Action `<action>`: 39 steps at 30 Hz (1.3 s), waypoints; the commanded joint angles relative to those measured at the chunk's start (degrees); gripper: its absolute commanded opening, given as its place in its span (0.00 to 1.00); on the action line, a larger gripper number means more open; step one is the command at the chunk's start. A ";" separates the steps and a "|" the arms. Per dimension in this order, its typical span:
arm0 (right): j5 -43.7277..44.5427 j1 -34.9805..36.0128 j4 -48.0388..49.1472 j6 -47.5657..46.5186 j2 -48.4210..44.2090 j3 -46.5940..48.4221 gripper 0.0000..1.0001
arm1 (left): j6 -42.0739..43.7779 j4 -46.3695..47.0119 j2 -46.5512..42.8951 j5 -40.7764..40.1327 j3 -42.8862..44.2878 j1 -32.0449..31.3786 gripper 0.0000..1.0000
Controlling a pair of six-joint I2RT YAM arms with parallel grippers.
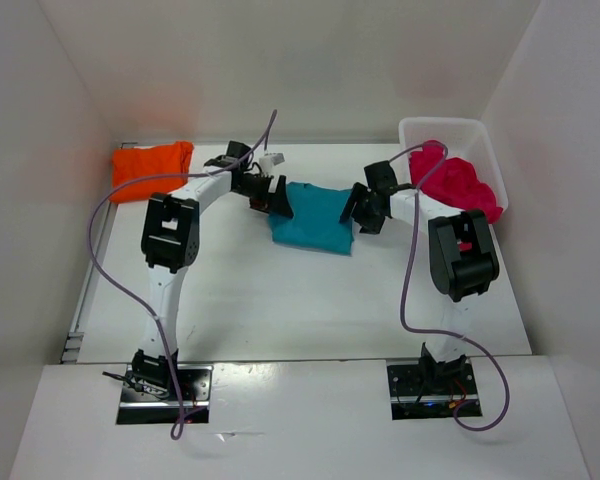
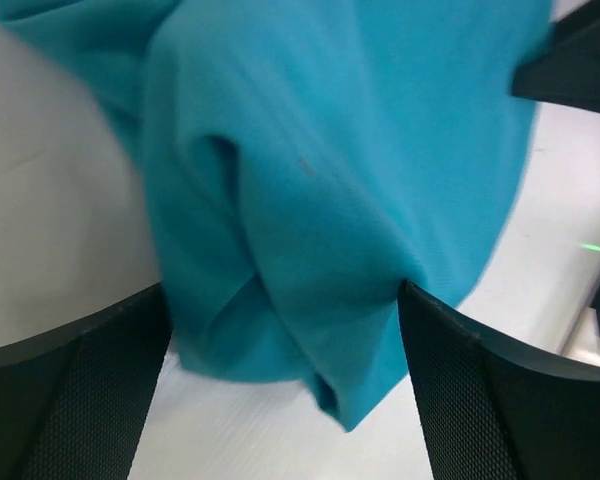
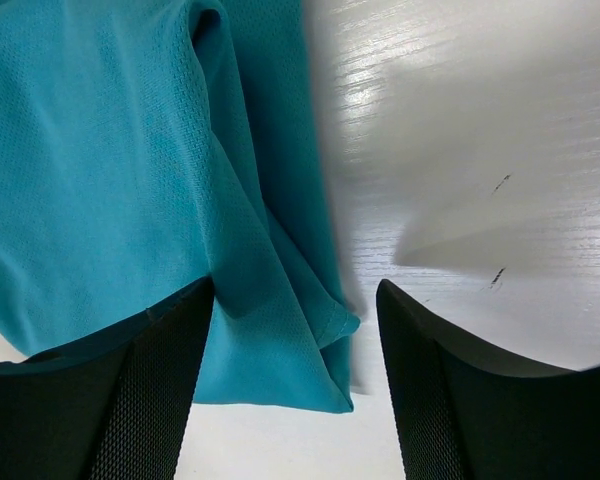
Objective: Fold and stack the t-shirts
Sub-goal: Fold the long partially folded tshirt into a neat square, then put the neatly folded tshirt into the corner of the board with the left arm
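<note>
Top external: teal blue cloth t-shirt (image 1: 315, 222) spans left-right between both arms. Left gripper (image 1: 275, 200) and right gripper (image 1: 364, 215) are both spread, one at each end.

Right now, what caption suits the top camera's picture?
Left gripper and right gripper, both open, flank the teal t-shirt; orange t-shirt back left, pink-red t-shirt in the white basket.

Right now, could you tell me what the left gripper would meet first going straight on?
Probably the teal t-shirt, whose folded edge lies between the left gripper's open jaws; depth is unclear.
</note>
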 commanded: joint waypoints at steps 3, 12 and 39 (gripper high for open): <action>0.03 -0.04 2.91 0.89 -0.79 -0.83 0.71 | -0.37 -2.53 5.30 6.06 -0.44 -2.89 0.91; 1.78 -0.04 0.80 0.36 -5.01 -0.30 0.70 | -3.45 -3.05 9.08 7.64 0.08 -3.51 0.46; 6.88 -6.63 -5.27 -3.07 -21.89 -1.36 0.69 | 16.04 -9.20 -9.82 -33.54 5.88 1.58 0.00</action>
